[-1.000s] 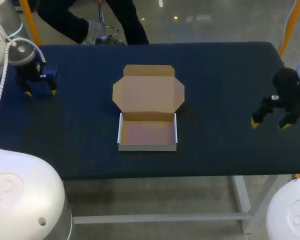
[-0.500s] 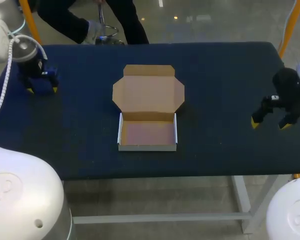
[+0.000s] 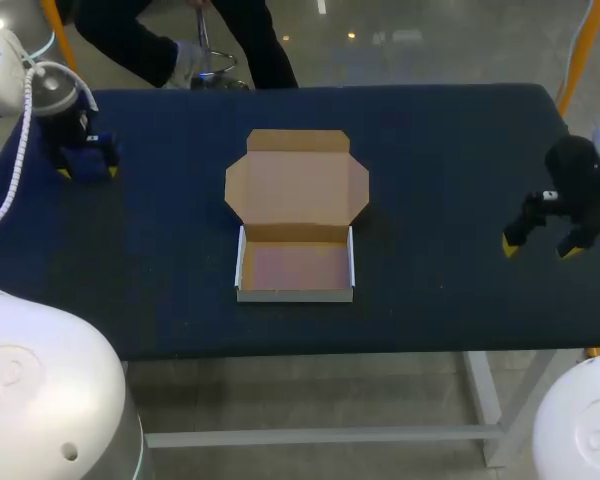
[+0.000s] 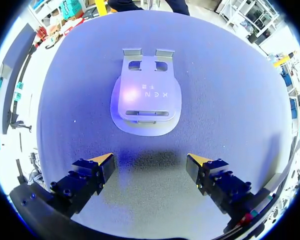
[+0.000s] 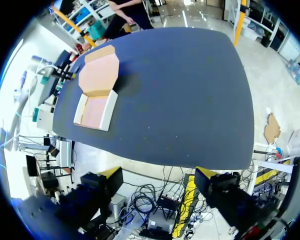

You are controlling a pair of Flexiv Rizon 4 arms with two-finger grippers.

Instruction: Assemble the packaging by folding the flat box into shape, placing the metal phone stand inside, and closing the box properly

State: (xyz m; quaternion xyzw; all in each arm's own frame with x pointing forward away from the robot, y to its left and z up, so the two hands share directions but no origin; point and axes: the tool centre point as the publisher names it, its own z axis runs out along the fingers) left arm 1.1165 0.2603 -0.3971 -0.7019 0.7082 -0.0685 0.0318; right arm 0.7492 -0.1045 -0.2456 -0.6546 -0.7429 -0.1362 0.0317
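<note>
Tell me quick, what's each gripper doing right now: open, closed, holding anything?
Left gripper: open, holding nothing; the metal phone stand lies on the table ahead of it.
Right gripper: open, holding nothing.

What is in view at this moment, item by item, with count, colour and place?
box: one, brown cardboard with white tray walls, table's middle; tray folded up and empty, lid lying open on its far side.
phone stand: one, silvery metal, lying on the table ahead of the left tool, untouched.
table: one, dark blue top.
left tool: one, black with yellow tips, open, at the table's far left.
right tool: one, black with yellow tips, open, empty, at the table's right side.
</note>
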